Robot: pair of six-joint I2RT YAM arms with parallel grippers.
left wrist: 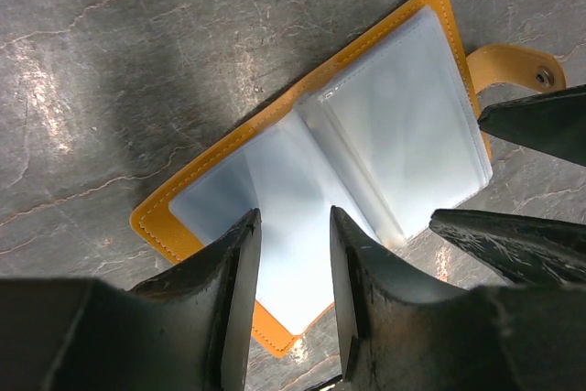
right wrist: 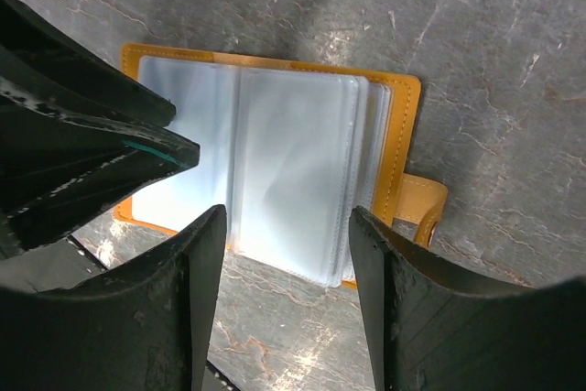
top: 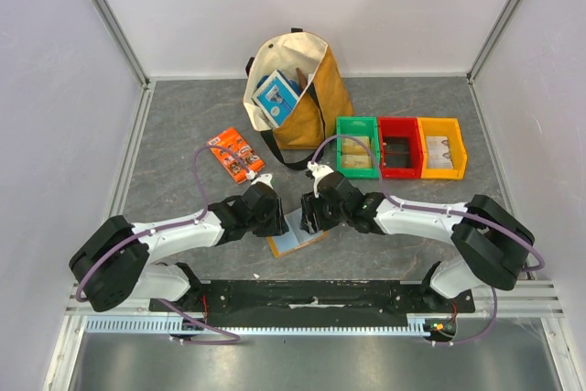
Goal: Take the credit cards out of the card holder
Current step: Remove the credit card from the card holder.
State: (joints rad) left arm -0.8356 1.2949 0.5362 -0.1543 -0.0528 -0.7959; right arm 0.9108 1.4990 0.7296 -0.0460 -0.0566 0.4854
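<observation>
The card holder lies opened flat on the grey table between my two arms. It is orange-tan with pale blue-grey sleeves and a snap tab. I make out no credit cards; the sleeves look pale and hide whatever is in them. My left gripper hovers open over the holder's left page, with nothing between its fingers. My right gripper stands open just above the holder's near edge, also with nothing in it. The two grippers face each other closely, the right one's fingers showing in the left wrist view.
A tan tote bag with a blue-and-white box stands at the back. An orange printed packet lies to the left. Green, red and yellow bins sit in a row to the right.
</observation>
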